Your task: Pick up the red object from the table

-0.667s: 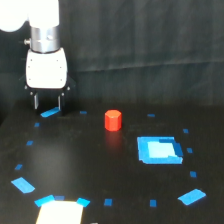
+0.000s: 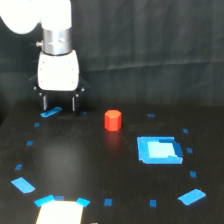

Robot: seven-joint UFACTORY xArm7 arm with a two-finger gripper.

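Observation:
The red object (image 2: 113, 120), a short red-orange cylinder, stands upright on the black table (image 2: 75, 160) near the middle of the exterior view. My gripper (image 2: 59, 105) hangs from the white arm to the exterior view's left of it and a little farther back, fingertips close above the table. Its two dark fingers (image 2: 44, 102) stand apart and open with nothing between them. A clear gap of table separates the gripper from the cylinder.
A bright blue square patch (image 2: 159, 150) lies to the exterior view's right of the cylinder. Small blue tape marks (image 2: 23, 185) ring the table. A pale rectangular piece (image 2: 59, 212) sits at the bottom edge. A dark curtain hangs behind.
The gripper has shifted a little toward the exterior view's right, closer to the red cylinder. The cylinder has not moved.

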